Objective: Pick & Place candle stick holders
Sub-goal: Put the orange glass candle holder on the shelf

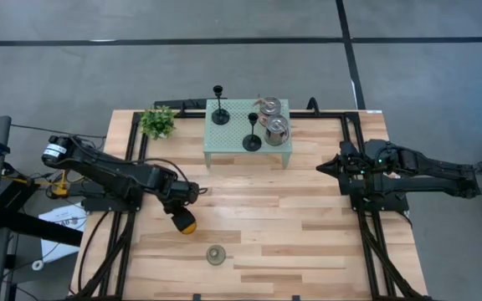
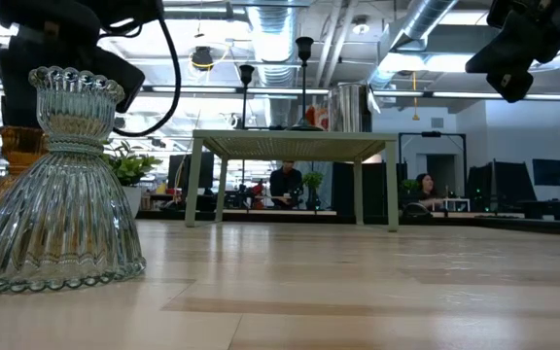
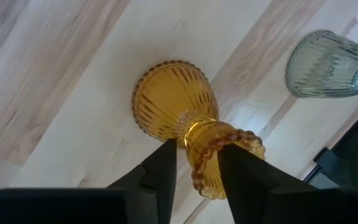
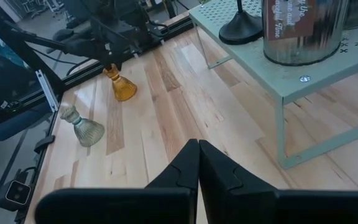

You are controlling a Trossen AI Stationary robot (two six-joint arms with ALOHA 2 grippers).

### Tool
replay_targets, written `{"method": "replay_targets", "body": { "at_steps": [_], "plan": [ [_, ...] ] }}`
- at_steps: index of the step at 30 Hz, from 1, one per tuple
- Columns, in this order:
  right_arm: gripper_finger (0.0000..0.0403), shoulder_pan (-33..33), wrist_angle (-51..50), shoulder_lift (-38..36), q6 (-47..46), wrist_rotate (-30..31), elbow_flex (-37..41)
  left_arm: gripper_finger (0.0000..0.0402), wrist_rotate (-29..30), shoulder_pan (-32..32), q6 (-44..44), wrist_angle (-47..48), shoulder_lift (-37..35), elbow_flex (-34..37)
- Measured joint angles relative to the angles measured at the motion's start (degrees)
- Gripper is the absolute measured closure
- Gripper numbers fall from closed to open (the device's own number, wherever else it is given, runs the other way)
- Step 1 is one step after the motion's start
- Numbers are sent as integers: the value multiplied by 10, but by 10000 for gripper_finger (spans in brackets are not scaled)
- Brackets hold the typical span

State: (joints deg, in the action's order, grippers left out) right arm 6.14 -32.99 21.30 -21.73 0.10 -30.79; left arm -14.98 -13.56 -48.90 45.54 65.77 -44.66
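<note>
Amber glass is sitting between the fingers of the left gripper, which is still closing on the rim of the amber holder at the near left part of the wooden table. Its flared base appears to be resting on the boards or just clear of them; the frames are not settling which. This is looking like the pick step for that holder, with the placing yet to come.

The pale green glass holder is standing upright near the front edge, close to the amber one but not touching it. Four holders are already standing on the mint green stand at the back: two black stemmed holders and two silvery jars. A potted plant is sitting just left of the stand.

The next move is probably calling for a straight lift, then a carry toward the stand's free front-left part, keeping clear of the thin black stems, which would likely tip easily.

The right gripper is waiting with its fingers pressed together, hovering over the table's right side.

From table height the green holder is covering most of the amber one, so its base contact is hidden. The silvery jars are being cut off in the right wrist view, and the label on one is only partly readable.
</note>
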Motion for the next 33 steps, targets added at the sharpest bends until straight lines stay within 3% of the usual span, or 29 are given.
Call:
{"method": "replay_targets", "body": {
  "at_steps": [9,23,33],
  "plan": [
    [403,0,0,0,0,0,0,363,-2,0,0,-35,-3,19],
    [403,0,0,0,2,4,0,367,17,0,-67,-22,2,-10],
    [403,0,0,0,2,4,0,367,38,1,-61,129,1,-96]
  ]
}}
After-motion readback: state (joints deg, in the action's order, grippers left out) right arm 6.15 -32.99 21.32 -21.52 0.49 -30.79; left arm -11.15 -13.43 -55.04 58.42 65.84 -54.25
